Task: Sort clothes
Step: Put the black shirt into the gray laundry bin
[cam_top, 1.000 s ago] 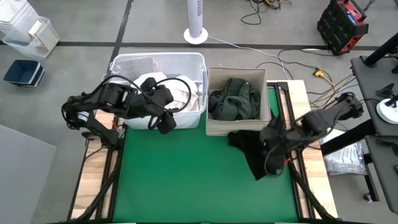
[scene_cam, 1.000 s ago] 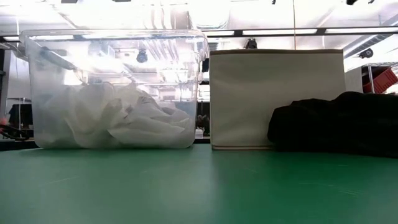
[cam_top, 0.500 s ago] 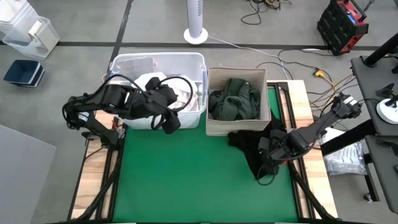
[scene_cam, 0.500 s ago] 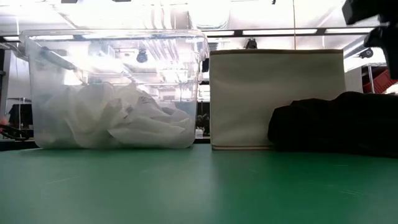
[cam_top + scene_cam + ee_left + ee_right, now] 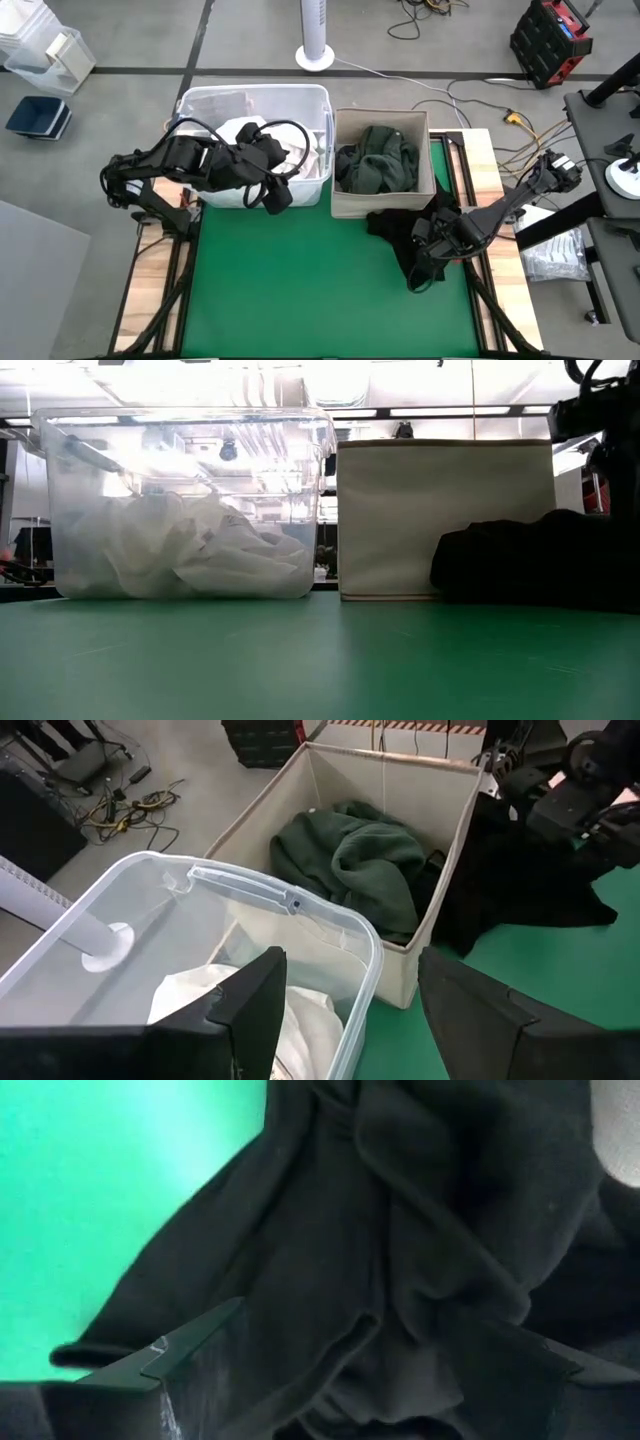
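Already sorted: white clothes [image 5: 262, 146] lie in the clear bin [image 5: 205, 102]; a dark green garment [image 5: 377, 158] fills the beige box [image 5: 384, 117].
Left to sort: one black garment [image 5: 400, 232] on the green mat [image 5: 300, 290], just in front of the beige box.
Right gripper [image 5: 428, 262]: low over the black garment, jaws spread.
Left gripper [image 5: 272, 195]: at the clear bin's front wall, jaws spread, empty.
Judgement: nearly finished.

Two containers are counted: one clear plastic bin [image 5: 255, 105] and one beige fabric box [image 5: 382, 195]. One dark green garment [image 5: 376, 160], one black garment [image 5: 400, 232] and several white garments [image 5: 185, 550] are seen.
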Controlling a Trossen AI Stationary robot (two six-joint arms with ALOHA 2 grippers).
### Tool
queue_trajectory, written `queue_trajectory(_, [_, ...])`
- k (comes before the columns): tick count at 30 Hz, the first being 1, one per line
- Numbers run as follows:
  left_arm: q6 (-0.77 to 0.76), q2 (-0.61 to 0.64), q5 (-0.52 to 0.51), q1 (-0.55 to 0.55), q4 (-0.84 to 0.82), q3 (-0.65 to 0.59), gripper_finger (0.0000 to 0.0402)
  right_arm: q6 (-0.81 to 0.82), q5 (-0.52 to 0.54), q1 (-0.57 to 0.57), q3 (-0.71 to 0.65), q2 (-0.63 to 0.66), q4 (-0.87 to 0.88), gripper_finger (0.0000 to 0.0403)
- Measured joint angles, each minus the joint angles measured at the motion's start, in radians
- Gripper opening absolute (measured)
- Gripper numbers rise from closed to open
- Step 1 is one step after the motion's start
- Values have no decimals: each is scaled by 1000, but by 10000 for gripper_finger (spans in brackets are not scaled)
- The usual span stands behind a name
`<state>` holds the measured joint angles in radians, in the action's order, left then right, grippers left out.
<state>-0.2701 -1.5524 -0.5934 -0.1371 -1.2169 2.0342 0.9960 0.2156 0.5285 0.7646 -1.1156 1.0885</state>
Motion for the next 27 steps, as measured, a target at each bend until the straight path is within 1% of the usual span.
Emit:
queue_trajectory(5, [4, 0, -1, 0, 6, 0, 204, 1, 38, -21, -42, -11, -58, 301])
queue_trajectory(10, [2, 0, -1, 0, 6, 0, 204, -15, 50, -32, -104, -21, -132, 278])
queue_trajectory(16, [0, 0, -2, 0, 11, 0, 204, -41, 55, -32, -189, -25, -285, 236])
queue_trajectory(21, [0, 0, -7, 0, 13, 0, 204, -30, 56, -32, -242, -24, -394, 174])
queue_trajectory(27, [-1, 0, -43, 0, 14, -1, 204, -28, 55, -32, -256, -23, -423, 58])
